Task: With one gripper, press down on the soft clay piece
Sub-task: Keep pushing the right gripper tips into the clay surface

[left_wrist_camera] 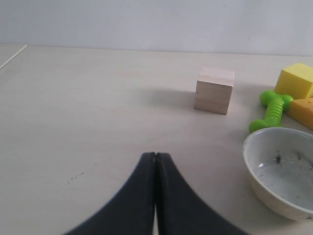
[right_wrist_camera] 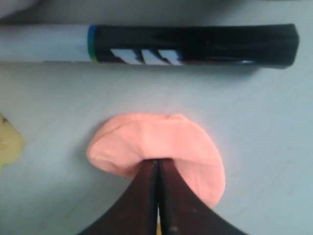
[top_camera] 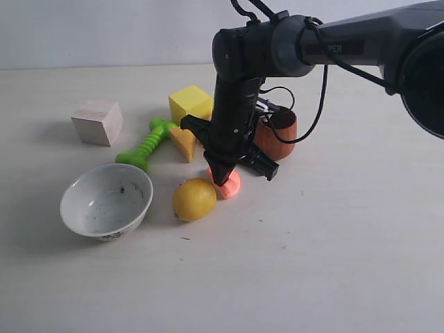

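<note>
The soft clay piece (top_camera: 232, 186) is a flat salmon-pink half-round lump on the table, just right of the yellow lemon (top_camera: 194, 199). My right gripper (top_camera: 222, 179) points straight down from the dark arm, and its tip rests on the clay. In the right wrist view the black fingers are shut together, and the right gripper (right_wrist_camera: 157, 162) sinks its tip into the near edge of the clay (right_wrist_camera: 156, 137). My left gripper (left_wrist_camera: 155, 155) is shut and empty over bare table, far from the clay. It does not show in the exterior view.
A white bowl (top_camera: 106, 201) stands left of the lemon. Behind it lie a green toy dumbbell (top_camera: 147, 144), a pale wooden cube (top_camera: 97, 122), a yellow block (top_camera: 191, 104) and an orange wedge (top_camera: 184, 142). A brown cup (top_camera: 279, 135) stands behind the arm. A marker (right_wrist_camera: 146, 46) lies just beyond the clay.
</note>
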Robot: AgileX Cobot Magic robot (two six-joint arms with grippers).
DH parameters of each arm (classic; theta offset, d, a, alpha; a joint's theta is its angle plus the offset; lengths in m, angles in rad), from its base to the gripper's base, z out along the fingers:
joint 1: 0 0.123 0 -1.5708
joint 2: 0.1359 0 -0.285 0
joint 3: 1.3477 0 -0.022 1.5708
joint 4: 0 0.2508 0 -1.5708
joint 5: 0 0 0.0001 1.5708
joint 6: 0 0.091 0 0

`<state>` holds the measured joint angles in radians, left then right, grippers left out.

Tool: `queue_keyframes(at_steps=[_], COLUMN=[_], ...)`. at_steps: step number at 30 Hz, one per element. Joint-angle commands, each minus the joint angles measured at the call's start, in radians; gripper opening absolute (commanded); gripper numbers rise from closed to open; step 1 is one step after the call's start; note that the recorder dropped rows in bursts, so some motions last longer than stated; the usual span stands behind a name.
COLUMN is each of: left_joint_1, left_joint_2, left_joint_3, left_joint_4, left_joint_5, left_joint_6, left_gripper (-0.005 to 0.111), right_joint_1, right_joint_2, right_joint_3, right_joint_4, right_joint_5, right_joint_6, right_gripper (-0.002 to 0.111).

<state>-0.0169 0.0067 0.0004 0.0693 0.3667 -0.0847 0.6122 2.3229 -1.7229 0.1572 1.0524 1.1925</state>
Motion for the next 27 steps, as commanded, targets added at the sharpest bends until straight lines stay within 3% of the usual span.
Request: queue_keyframes(at_steps=[1, 27], left_joint_1=[-0.005, -0.005], left_joint_2=[-0.007, -0.007], left_joint_3=[0.000, 0.000], left_joint_4=[-0.002, -0.002], left_joint_5=[-0.009, -0.009], left_joint_6=[0.004, 0.004], left_gripper=[0.000, 0.000], right_joint_1=[0.004, 0.004], right_joint_2=[0.047, 0.000], right_joint_3=[0.019, 0.019], right_joint_4=[-0.003, -0.036], right_joint_5=[0.056, 0.025], right_joint_6=[-0.017, -0.045], right_gripper=[0.000, 0.000])
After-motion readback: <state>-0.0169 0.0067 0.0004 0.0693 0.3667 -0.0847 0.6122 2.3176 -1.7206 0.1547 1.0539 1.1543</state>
